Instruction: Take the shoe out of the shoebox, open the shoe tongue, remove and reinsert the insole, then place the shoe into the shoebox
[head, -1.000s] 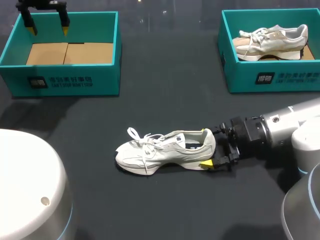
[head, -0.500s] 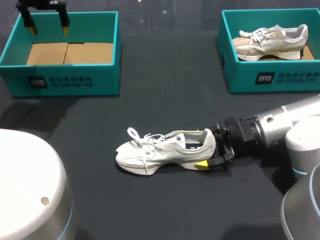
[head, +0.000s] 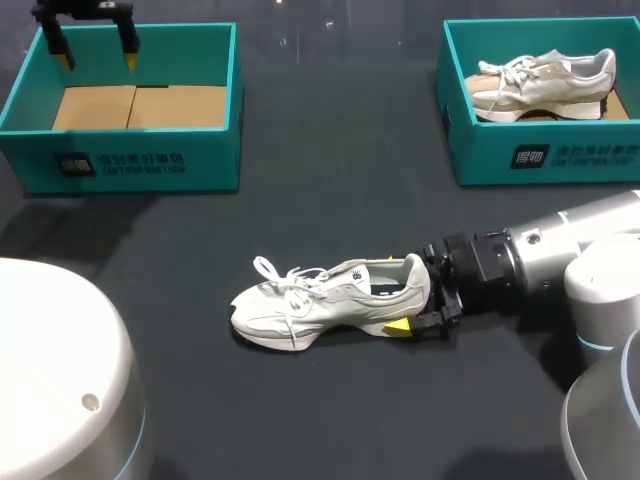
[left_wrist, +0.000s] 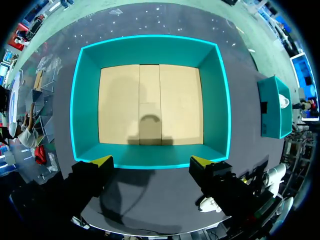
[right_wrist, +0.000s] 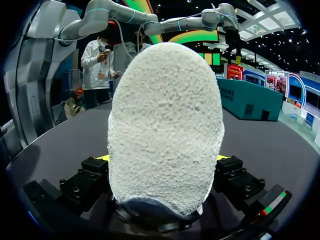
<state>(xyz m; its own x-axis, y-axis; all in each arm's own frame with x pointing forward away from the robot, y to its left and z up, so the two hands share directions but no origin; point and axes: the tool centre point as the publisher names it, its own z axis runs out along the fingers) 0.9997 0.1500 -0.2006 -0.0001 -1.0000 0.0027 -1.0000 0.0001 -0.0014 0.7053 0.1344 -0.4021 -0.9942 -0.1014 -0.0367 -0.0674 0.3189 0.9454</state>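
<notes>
Two claws differ: the left gripper (left_wrist: 151, 161) hangs wide open over the empty shoebox (left_wrist: 150, 44); the right gripper (head: 408, 295) straddles the heel of the shoe (head: 320, 305) lying on the table (head: 330, 180), and whether it pinches I cannot tell. Light, soft upper; the stiffer heel probably suits gripping best

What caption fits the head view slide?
Right gripper at the heel of the white sneaker; left gripper open above the empty teal shoebox; beige sneaker in the second shoebox.
</notes>
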